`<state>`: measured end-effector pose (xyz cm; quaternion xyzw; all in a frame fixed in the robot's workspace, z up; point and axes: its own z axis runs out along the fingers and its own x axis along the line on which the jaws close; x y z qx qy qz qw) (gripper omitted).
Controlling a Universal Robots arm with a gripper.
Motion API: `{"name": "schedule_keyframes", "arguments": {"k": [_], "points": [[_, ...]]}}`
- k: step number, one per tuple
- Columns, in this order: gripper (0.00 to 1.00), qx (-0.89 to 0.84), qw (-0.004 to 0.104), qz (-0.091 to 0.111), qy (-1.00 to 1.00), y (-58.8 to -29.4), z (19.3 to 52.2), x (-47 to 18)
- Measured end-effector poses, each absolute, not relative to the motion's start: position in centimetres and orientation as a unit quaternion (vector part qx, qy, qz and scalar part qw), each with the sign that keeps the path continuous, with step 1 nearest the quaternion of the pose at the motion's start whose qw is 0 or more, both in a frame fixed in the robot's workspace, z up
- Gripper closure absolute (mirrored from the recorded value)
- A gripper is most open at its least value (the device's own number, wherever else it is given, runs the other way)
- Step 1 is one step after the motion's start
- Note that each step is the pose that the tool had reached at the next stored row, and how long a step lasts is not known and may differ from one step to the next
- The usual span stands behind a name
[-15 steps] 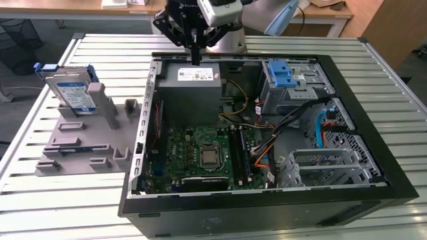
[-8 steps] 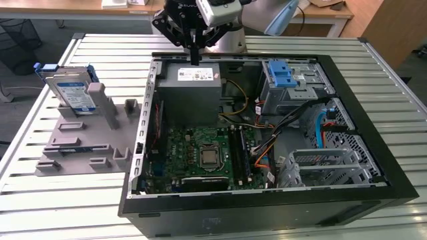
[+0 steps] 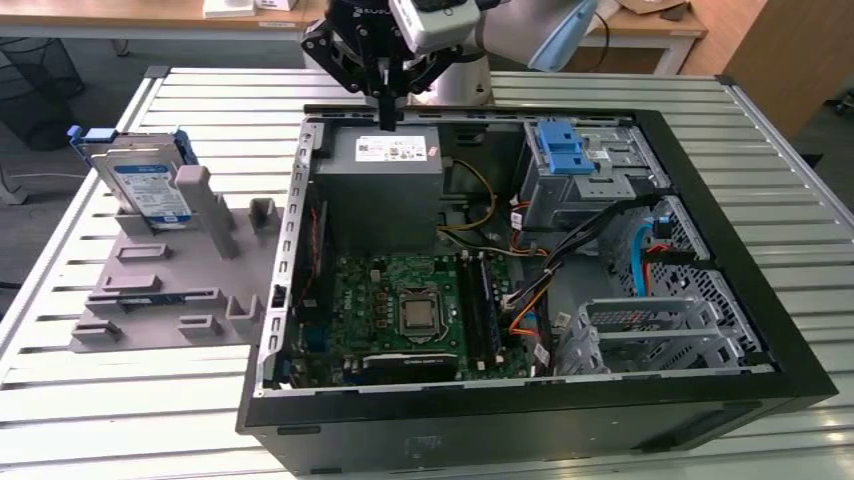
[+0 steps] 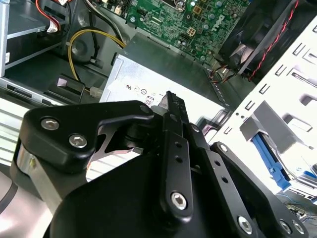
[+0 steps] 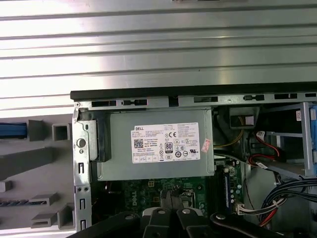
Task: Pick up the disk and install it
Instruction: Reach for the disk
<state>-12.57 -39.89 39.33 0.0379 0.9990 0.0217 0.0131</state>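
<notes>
The disk (image 3: 144, 180), a silver drive with a white-and-blue label in a blue carrier frame, stands upright in a grey holder (image 3: 160, 290) on the exterior view's left, outside the computer case. My gripper (image 3: 387, 122) hangs well to the right of it, over the back edge of the case just above the grey power-supply box (image 3: 387, 175). Its black fingers are together with nothing between them. The second wrist view shows the gripper (image 4: 171, 99) (image 5: 172, 196) over that box (image 5: 158, 144).
The open black computer case (image 3: 534, 400) lies on a slatted metal table (image 3: 134, 400). Inside are a green motherboard (image 3: 407, 305), cable bundles, a metal bay with a blue latch piece (image 3: 563, 150), and a perforated drive cage (image 3: 654, 330).
</notes>
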Motion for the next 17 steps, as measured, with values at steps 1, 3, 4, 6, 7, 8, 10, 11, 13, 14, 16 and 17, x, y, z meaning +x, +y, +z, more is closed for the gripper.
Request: {"name": "schedule_keyframes", "arguments": {"k": [1, 3, 4, 6, 7, 8, 10, 11, 13, 14, 16, 17], "points": [[0.89, 0.038, 0.013, 0.022, 0.999, -39.89, 39.33, -12.59], [0.89, 0.038, 0.013, 0.022, 0.999, -39.89, 39.32, -12.65], [0.89, 0.038, 0.013, 0.022, 0.999, -39.89, 39.32, -12.68], [0.89, 0.038, 0.013, 0.022, 0.999, -39.90, 39.32, -12.76], [0.89, 0.038, 0.013, 0.022, 0.999, -39.89, 39.31, -12.81], [0.89, 0.038, 0.013, 0.022, 0.999, -39.89, 39.31, -12.87], [0.89, 0.038, 0.013, 0.022, 0.999, -39.89, 39.31, -12.92], [0.89, 0.038, 0.013, 0.022, 0.999, -39.89, 39.31, -12.92], [0.89, 0.038, 0.013, 0.022, 0.999, -39.89, 39.31, -12.93], [0.89, 0.038, 0.013, 0.022, 0.999, -39.89, 39.31, -12.93], [0.89, 0.038, 0.013, 0.022, 0.999, -39.89, 39.31, -12.94], [0.89, 0.038, 0.013, 0.022, 0.999, -39.89, 39.31, -12.98]]}}
